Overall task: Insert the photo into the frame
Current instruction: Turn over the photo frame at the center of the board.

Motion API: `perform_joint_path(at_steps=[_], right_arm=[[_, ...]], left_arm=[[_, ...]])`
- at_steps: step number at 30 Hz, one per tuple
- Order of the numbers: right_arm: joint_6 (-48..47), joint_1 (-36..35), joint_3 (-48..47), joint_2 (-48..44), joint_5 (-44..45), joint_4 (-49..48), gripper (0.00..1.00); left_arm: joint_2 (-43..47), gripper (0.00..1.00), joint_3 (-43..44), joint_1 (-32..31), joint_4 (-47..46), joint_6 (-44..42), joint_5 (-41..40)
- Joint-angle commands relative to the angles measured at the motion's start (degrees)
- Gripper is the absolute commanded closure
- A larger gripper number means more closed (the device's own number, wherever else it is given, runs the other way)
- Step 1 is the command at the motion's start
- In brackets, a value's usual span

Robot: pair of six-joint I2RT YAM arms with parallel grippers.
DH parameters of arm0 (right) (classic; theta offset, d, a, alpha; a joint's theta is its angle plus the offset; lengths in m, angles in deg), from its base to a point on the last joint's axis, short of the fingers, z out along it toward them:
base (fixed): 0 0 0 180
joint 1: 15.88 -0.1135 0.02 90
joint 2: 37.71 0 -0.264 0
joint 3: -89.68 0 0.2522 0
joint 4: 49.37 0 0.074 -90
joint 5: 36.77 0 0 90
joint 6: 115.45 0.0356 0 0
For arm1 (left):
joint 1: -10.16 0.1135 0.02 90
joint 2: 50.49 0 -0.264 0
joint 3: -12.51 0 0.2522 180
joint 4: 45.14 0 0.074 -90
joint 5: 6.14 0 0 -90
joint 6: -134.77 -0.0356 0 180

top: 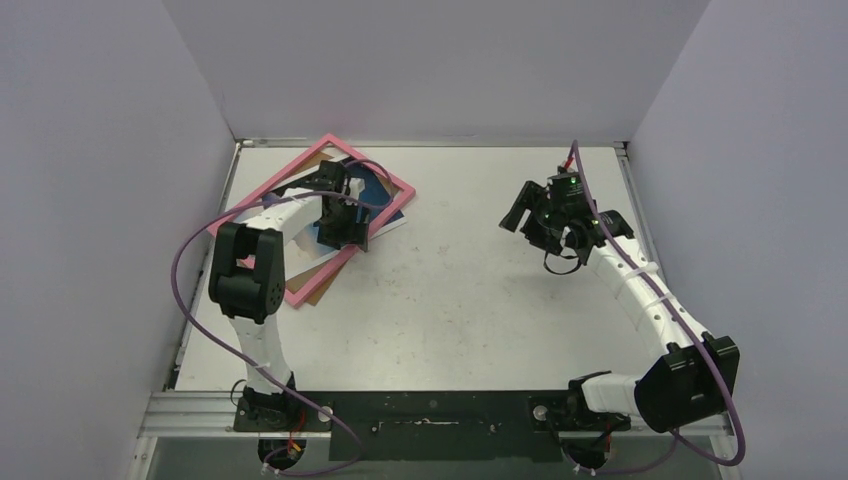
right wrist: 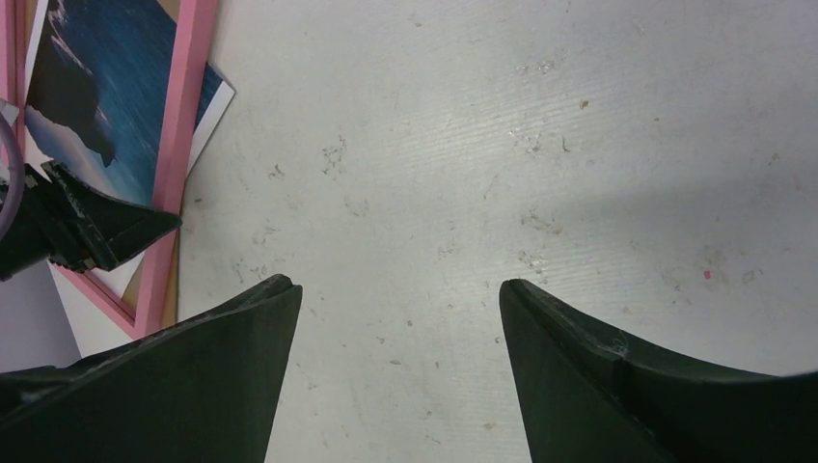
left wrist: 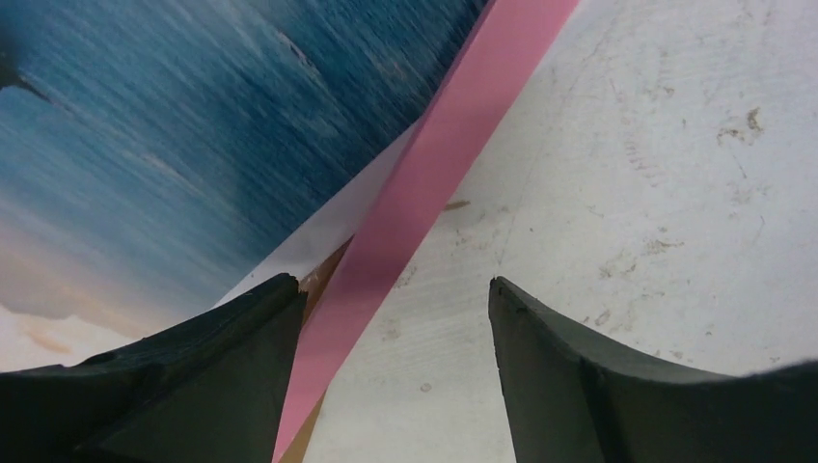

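frame [top: 372,163] was pink on the face. photo [left wrist: 145,145]: streaky deep blue sea fading to peach-white haze, dark cliff patch, white border. Brown board [right wrist: 171,285] showed at the edge. bench [right wrist: 482,145] was off-white, faintly ribbed, with brown specks and scuffs. Fingers of left hand [left wrist: 394,285] and right hand [right wrist: 395,283] were matte black. arms [top: 640,290] white with black joints, cables [top: 176,262] purple. walls [top: 100,150] pale lavender-grey.
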Motion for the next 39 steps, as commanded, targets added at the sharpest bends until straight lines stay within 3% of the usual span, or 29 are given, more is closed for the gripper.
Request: perform_joint_path(at_steps=[1, 4, 6, 11, 15, 19, 23, 31, 39], right_arm=[[-0.84, -0.56, 0.13, 0.38, -0.22, 0.13, 0.23], [-0.95, -0.66, 0.38, 0.64, -0.27, 0.08, 0.23], [-1.0, -0.71, 0.43, 0.83, -0.19, 0.11, 0.23], [-1.04, -0.75, 1.08, 0.99, 0.25, -0.33, 0.24], [-0.52, -0.74, 1.82, 1.2, 0.15, -0.81, 0.24], [-0.55, -0.78, 1.86, 1.13, 0.25, -0.93, 0.24], [-0.86, -0.74, 1.8, 0.84, 0.6, -0.69, 0.24], [-1.04, -0.74, 1.56, 0.74, 0.68, -0.4, 0.24], [-0.47, -0.75, 1.65, 0.47, 0.54, -0.49, 0.24]], left_arm=[[-3.36, 0.31, 5.9, -0.04, -2.04, -1.54, -0.21], [-5.66, 0.32, 8.11, -0.08, -0.74, -2.65, -1.01], [-6.64, 0.37, 8.45, -0.07, -0.31, -3.02, -0.97], [-8.16, 0.61, 9.4, 0.01, -0.26, -2.33, -1.11], [-9.58, 0.62, 11.17, -0.16, 0.42, -2.41, -0.65], [-10.93, 0.55, 11.32, -0.9, 1.43, -3.53, -1.19], [-11.08, 0.59, 11.17, -1.27, 1.67, -4.06, -2.58], [-8.04, 1.0, 14.78, -1.68, 5.0, -5.77, -6.07], [-1.62, 1.0, 19.6, -1.71, 10.61, -6.57, -5.75]])
